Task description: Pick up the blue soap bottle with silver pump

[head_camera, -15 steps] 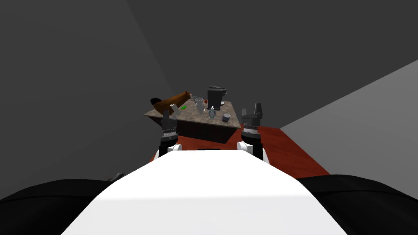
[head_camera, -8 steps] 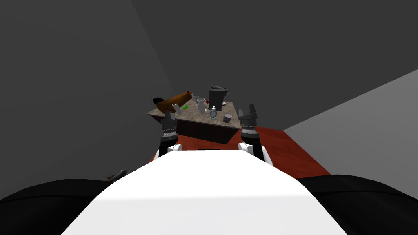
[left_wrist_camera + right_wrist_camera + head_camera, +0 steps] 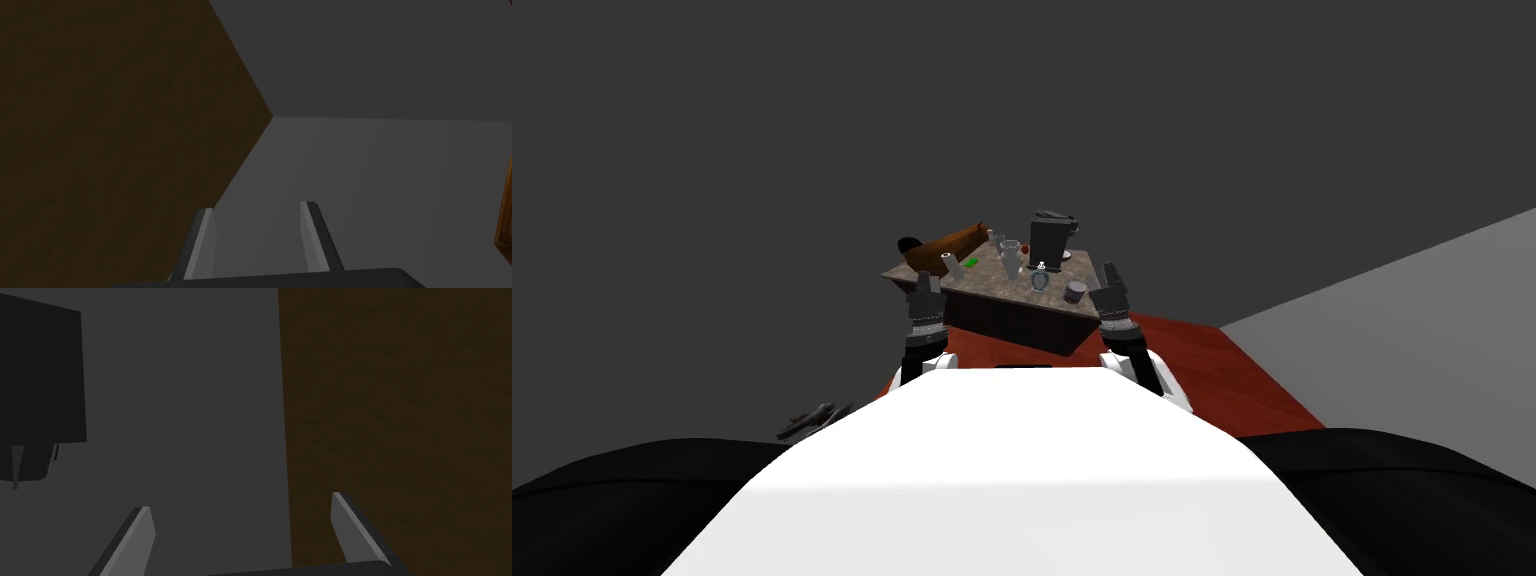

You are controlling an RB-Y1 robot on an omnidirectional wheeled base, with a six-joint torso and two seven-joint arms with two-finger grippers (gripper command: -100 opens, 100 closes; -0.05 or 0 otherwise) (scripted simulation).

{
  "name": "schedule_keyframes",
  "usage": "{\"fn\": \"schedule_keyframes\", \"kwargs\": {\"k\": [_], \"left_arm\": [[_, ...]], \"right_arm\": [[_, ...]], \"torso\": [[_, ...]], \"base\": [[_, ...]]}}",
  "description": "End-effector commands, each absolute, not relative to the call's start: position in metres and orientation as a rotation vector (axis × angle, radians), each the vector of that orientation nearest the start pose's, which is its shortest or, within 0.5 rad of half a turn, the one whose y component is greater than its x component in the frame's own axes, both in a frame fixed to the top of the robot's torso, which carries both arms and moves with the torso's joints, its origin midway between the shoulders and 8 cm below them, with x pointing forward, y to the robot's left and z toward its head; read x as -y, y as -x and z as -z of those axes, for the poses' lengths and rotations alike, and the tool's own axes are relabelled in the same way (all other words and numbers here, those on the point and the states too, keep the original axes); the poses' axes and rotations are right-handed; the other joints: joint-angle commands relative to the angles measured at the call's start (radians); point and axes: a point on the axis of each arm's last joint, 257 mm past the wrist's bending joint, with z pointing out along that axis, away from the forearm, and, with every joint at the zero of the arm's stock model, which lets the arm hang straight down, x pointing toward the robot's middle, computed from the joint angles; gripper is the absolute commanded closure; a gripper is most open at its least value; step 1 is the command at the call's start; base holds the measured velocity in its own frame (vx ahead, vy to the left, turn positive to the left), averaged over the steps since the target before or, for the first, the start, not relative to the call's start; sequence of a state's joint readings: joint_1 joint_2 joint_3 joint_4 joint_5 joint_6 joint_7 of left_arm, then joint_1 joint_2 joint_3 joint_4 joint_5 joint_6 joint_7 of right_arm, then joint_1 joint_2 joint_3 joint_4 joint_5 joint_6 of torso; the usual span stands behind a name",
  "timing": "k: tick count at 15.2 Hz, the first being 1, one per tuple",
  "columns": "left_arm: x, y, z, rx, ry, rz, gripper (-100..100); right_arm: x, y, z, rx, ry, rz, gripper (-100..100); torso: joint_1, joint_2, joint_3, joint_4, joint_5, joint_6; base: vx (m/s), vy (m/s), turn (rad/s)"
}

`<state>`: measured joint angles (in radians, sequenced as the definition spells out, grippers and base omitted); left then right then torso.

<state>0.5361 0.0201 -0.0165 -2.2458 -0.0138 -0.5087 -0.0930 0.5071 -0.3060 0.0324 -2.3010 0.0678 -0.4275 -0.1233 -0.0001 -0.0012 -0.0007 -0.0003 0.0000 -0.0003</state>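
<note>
The soap bottle (image 3: pixel 1040 282), bluish grey with a small silver pump, stands near the front edge of a speckled table (image 3: pixel 982 285) in the head view. My left gripper (image 3: pixel 924 281) is raised before the table's front left corner. My right gripper (image 3: pixel 1111 271) is raised at the front right corner, a little right of the bottle and beside a dark can (image 3: pixel 1077 293). In the left wrist view the left gripper (image 3: pixel 257 206) is open with nothing between its fingers. The right gripper (image 3: pixel 240 500) is also open and empty, facing a grey and brown surface.
On the table stand a black coffee machine (image 3: pixel 1049 240), a grey cup (image 3: pixel 1010 258), a white cylinder (image 3: pixel 949 265), a green item (image 3: pixel 970 263) and a long brown object (image 3: pixel 947 245). Red-brown floor (image 3: pixel 1232 370) lies to the right. A dark box shape (image 3: pixel 40 388) is in the right wrist view.
My right gripper has swung left toward the table's right corner and tilted. The whole head view has shifted slightly, so I have turned. The left arm stays put.
</note>
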Motion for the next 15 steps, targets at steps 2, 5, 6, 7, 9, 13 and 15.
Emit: {"fn": "schedule_keyframes", "kwargs": {"k": [2, 5, 6, 7, 9, 13, 15], "left_arm": [[-0.276, -0.347, 0.001, -0.701, 0.645, 1.200, 0], [-0.276, -0.347, 0.001, -0.701, 0.645, 1.200, 0], [-0.276, -0.347, 0.001, -0.701, 0.645, 1.200, 0], [-0.276, -0.347, 0.001, -0.701, 0.645, 1.200, 0], [-0.276, -0.347, 0.001, -0.701, 0.645, 1.200, 0], [-0.276, -0.347, 0.001, -0.701, 0.645, 1.200, 0], [-0.276, -0.347, 0.001, -0.701, 0.645, 1.200, 0]], "right_arm": [[0.224, -0.357, 0.006, -1.001, -0.462, -1.378, -100], [0.217, -0.358, 0.018, -1.071, -0.418, -1.373, -100], [0.216, -0.358, 0.019, -1.081, -0.410, -1.372, -100], [0.212, -0.359, 0.029, -1.120, -0.394, -1.370, -100], [0.211, -0.359, 0.031, -1.145, -0.372, -1.366, -100], [0.204, -0.360, 0.057, -1.255, -0.314, -1.352, -100], [0.203, -0.359, 0.059, -1.278, -0.293, -1.346, -100]], "torso": [[0.000, 0.000, 0.000, 0.000, 0.000, 0.000], [0.000, 0.000, 0.000, 0.000, 0.000, 0.000], [0.000, 0.000, 0.000, 0.000, 0.000, 0.000], [0.000, 0.000, 0.000, 0.000, 0.000, 0.000], [0.000, 0.000, 0.000, 0.000, 0.000, 0.000], [0.000, 0.000, 0.000, 0.000, 0.000, 0.000], [0.000, 0.000, 0.000, 0.000, 0.000, 0.000]], "base": [[0.011, 0.003, 0.067], [0.016, 0.004, 0.109], [0.012, 0.000, 0.052], [0.013, 0.003, 0.120], [0.012, 0.001, 0.084], [0.013, 0.002, 0.102], [0.014, -0.001, 0.082]]}}
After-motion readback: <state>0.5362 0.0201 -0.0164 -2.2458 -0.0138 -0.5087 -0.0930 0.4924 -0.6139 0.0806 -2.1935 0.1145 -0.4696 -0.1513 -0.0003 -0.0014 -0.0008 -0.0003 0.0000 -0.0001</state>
